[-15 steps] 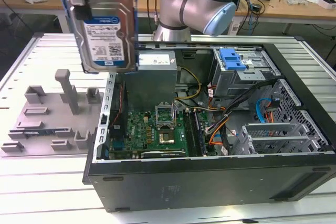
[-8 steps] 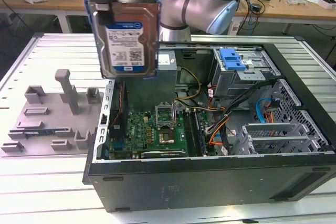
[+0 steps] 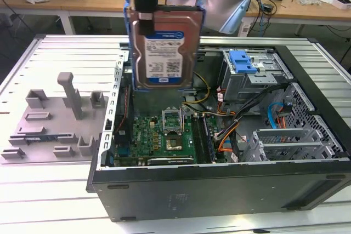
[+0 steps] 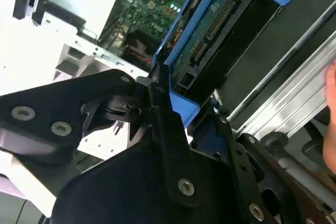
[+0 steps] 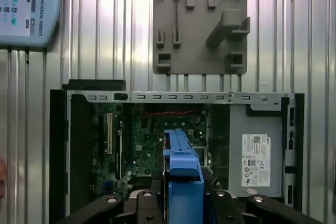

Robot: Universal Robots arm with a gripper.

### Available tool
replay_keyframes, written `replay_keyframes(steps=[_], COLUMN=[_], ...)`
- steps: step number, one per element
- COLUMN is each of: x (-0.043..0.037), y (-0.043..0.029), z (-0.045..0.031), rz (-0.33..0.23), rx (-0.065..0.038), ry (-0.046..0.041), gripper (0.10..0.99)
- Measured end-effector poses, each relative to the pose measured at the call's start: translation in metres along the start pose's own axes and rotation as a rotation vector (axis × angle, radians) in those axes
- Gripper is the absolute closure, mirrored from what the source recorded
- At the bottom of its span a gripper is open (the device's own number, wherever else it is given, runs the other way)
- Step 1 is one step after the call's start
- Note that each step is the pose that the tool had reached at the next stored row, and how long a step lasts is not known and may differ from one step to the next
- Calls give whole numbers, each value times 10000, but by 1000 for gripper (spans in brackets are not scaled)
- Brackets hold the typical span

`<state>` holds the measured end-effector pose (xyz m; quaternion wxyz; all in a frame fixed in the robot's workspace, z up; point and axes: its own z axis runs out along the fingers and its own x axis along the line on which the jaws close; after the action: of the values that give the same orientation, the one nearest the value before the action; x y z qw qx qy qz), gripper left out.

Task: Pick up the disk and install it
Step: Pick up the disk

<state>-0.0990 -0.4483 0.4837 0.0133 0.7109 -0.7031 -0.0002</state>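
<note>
The disk (image 3: 163, 53), a silver hard drive with a blue-and-white label and a blue bracket, hangs upright above the open computer case (image 3: 219, 182), over the motherboard (image 3: 164, 135). My gripper (image 3: 145, 17) is shut on the disk's upper edge from above. In the second wrist view the black fingers (image 4: 157, 95) clamp the blue bracket of the disk (image 4: 210, 19). The first wrist view looks straight down past the gripper (image 5: 182, 195) and the disk's blue edge (image 5: 182, 156) into the case (image 5: 58, 145).
A drive cage with a blue ribbed clip (image 3: 244, 61) sits at the case's far right. A grey box with a white sticker (image 5: 257, 156) fills one case corner. A grey fixture plate (image 3: 55, 119) lies on the ribbed table at the exterior view's left. Cables run through the case.
</note>
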Motion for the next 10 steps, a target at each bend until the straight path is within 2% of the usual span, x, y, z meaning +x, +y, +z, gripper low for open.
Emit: replay_keyframes(steps=[3,4,10], x=[125,157,292], y=[-262,-326,-586], z=[-3,-3,-6], rz=[1,2,2], rx=[0,0,0], ry=[-1,0,-1], gripper=[722,722,722])
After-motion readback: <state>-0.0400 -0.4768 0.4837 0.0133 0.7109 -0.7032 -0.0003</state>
